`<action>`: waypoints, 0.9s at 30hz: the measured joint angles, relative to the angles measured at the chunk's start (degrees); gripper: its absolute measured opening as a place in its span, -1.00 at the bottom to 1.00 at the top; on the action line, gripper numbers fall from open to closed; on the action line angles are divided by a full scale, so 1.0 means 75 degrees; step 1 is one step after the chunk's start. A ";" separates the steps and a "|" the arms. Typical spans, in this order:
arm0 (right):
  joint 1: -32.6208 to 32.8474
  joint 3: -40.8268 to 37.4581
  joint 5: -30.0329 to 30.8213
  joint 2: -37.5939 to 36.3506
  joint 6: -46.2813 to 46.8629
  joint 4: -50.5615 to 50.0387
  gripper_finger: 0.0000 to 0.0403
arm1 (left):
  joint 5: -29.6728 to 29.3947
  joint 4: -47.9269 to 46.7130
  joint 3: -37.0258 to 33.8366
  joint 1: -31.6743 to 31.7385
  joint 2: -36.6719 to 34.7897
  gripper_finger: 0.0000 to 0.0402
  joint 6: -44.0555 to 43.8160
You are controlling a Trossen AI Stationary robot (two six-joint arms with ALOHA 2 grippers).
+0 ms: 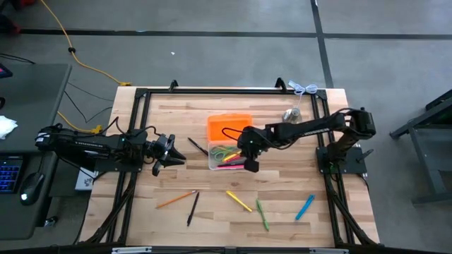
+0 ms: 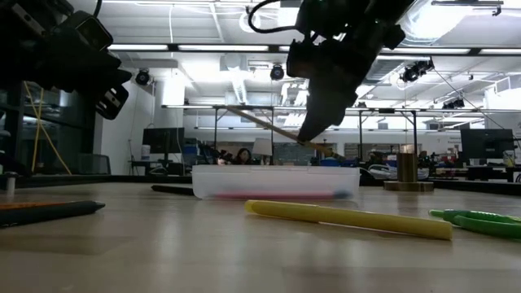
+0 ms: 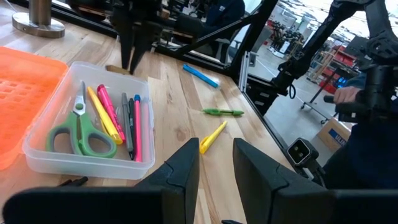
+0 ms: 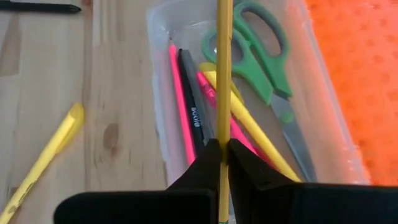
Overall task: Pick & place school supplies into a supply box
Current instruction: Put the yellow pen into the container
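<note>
The supply box [image 1: 227, 156] is a clear tray with its orange lid [image 1: 229, 127] laid open on the far side. In it lie green-handled scissors [image 4: 258, 46], pink pens [image 4: 180, 93], a black pen [image 4: 194, 106] and a yellow marker [image 4: 255, 134]. My right gripper [image 4: 220, 152] hangs over the box's right end, shut on a yellow pencil [image 4: 222, 74]. My left gripper [image 3: 214, 168] waits open at the table's left, level with the box. More school supplies lie on the wood toward the near edge. My right gripper pinches the yellow pencil's shaft [image 4: 219, 144] between its two fingers, slanting down from the table's right. In the low view the pencil [image 2: 260, 122] hangs tilted above the box, clear of it, its long part reaching out over the box and a short end [image 2: 326, 150] below the fingers.
On the near half of the table lie an orange pencil [image 1: 176, 200], a black pen [image 1: 193, 208], a yellow marker [image 1: 239, 201], a green pen [image 1: 262, 214] and a blue pen [image 1: 304, 207]. Another black pen [image 1: 198, 147] lies left of the box. A metal post [image 1: 292, 114] stands far right.
</note>
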 joint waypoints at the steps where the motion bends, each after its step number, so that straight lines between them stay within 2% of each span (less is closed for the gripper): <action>1: -0.0044 0.0000 -0.0055 0.0000 0.0006 0.0000 -0.99 | 0.0000 0.0000 0.0000 -0.0002 0.0002 -0.36 0.0000; 27: -0.0156 0.0006 -0.0385 0.0703 0.0191 0.0105 -0.99 | 0.0003 -0.0003 0.0000 -0.0002 0.0002 -0.36 0.0003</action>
